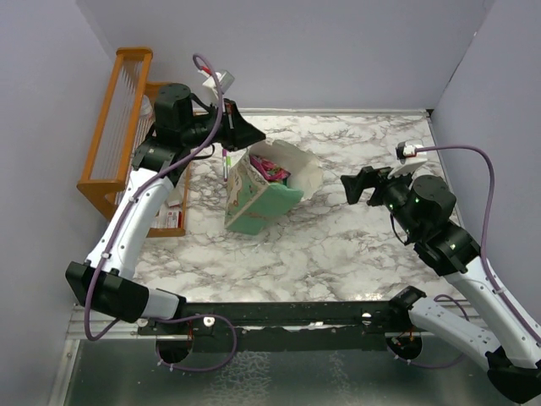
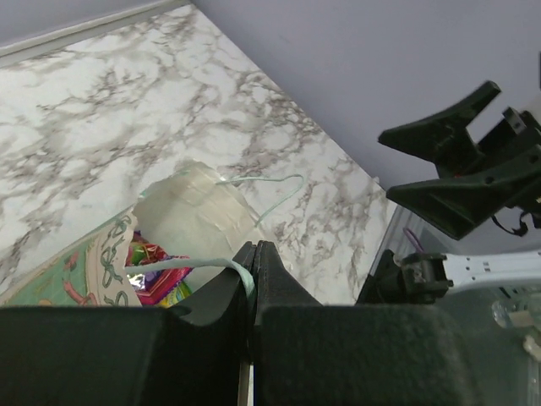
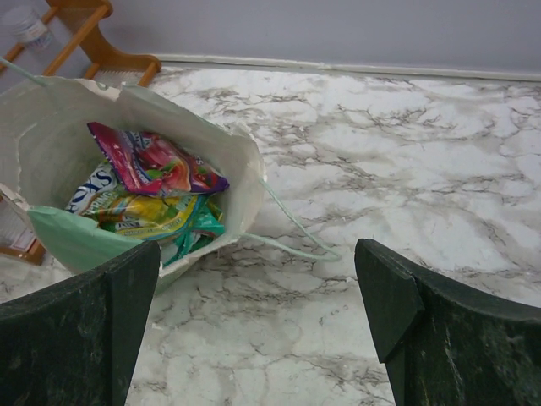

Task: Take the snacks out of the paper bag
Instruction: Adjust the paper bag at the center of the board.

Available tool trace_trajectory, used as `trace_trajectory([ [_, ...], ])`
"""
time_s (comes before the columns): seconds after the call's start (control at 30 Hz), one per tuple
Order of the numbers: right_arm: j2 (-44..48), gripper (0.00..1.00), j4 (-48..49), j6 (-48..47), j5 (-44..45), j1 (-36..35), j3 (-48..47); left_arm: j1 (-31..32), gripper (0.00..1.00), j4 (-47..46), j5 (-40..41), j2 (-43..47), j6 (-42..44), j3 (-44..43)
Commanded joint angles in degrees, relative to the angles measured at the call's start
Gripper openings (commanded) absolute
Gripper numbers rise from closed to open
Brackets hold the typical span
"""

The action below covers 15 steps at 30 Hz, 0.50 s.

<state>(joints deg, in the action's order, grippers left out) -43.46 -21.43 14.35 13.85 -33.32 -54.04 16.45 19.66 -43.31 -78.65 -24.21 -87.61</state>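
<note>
The mint-green paper bag (image 1: 258, 203) lies tilted on the marble table, its cream mouth facing right. Several foil snack packets (image 1: 272, 172) in pink, purple, yellow and green sit inside it; they also show in the right wrist view (image 3: 152, 169) and the left wrist view (image 2: 152, 271). My left gripper (image 1: 251, 135) is above the bag's far rim, shut on one string handle (image 2: 241, 269) and holding that side up. My right gripper (image 1: 348, 188) is open and empty, to the right of the bag's mouth and apart from it. The other handle (image 3: 296, 230) lies loose on the table.
An orange wooden rack (image 1: 118, 127) stands at the left edge, also seen in the right wrist view (image 3: 93, 34). A red-and-white box (image 1: 173, 213) lies by its foot. A thin marker (image 1: 225, 161) stands behind the bag. Walls close the back and both sides.
</note>
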Motion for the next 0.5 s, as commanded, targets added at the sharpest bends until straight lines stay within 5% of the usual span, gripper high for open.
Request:
trace_trajectory([
  [0.0, 1.10, 0.98, 0.24, 2.27, -4.01, 0.01, 1.15, 3.38, 0.00, -10.06, -8.46, 0.45, -0.45, -2.64],
  [0.47, 1.78, 0.87, 1.15, 20.15, -10.44, 0.01, 11.17, 11.27, 0.00, -26.37, -14.34, -4.60, -9.47, 1.16],
])
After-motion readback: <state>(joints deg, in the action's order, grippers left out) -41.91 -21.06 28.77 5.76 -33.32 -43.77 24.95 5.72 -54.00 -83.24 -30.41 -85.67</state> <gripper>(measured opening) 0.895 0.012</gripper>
